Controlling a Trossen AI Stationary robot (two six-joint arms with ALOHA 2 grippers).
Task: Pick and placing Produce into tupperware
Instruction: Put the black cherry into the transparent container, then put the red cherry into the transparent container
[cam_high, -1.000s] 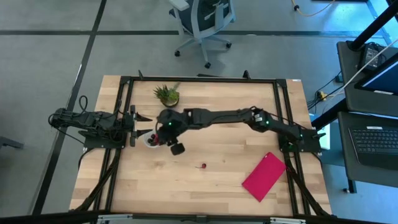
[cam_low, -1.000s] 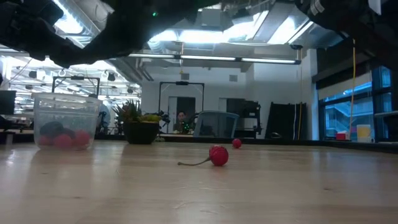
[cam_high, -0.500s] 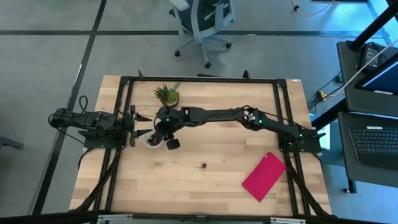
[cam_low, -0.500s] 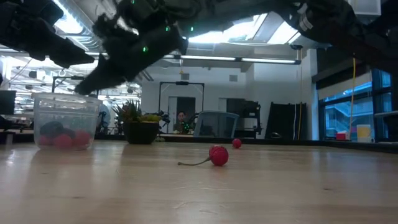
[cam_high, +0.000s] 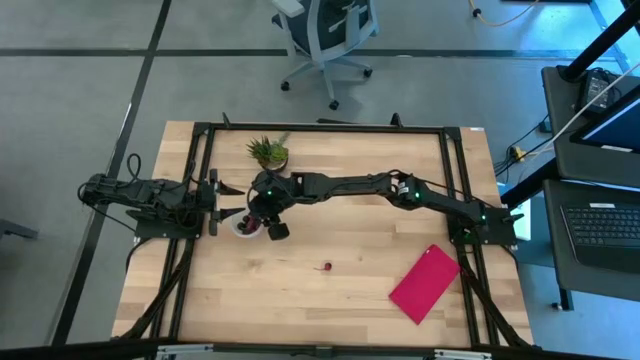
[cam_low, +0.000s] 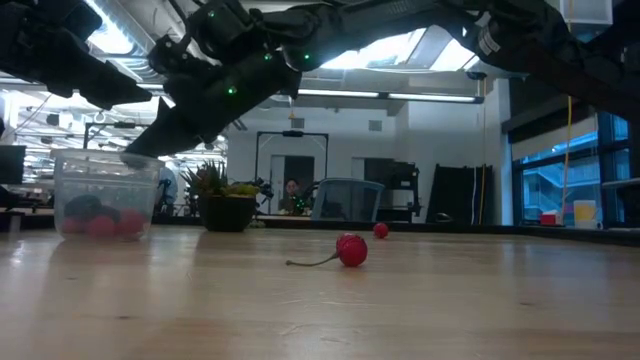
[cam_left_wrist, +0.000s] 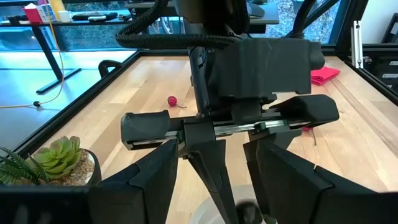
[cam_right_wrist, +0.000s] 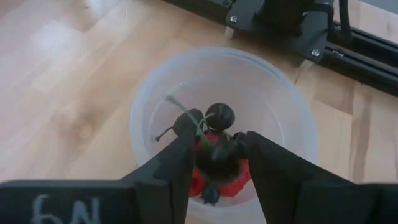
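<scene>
The tupperware (cam_high: 242, 227) is a small round translucent cup near the table's left edge, also seen in the low view (cam_low: 104, 195) with red and dark berries on its floor (cam_right_wrist: 214, 183). My right gripper (cam_right_wrist: 217, 149) hangs over its mouth (cam_high: 262, 222), tips just above the rim (cam_low: 140, 155), opening to let go of a dark berry. My left gripper (cam_left_wrist: 227, 193) waits open at the left edge (cam_high: 215, 205), facing the cup. A red berry with a stem (cam_low: 350, 250) lies on the table (cam_high: 327, 267). Another (cam_low: 381, 230) lies farther off. My right gripper is releasing a dark maroon berry (cam_right_wrist: 219, 158) from between its two fingers (cam_right_wrist: 180, 162), coming from above and pointing down. The berry is lifted clear over the cup's open mouth, and a thin green stem (cam_right_wrist: 185, 118) sticks out from it.
A green spiky potted plant (cam_high: 268, 152) stands just beyond the cup toward the far edge. A flat pink-red rectangle (cam_high: 424, 283) lies near the right near corner. Black frame rails (cam_high: 200, 170) border the wooden table.
My right gripper was already over the cup and has shifted slightly toward the table's far edge. It now stands over the cup's mouth and has dipped toward the rim, with little further motion in the last half second. Cup and loose berries have stayed put.
</scene>
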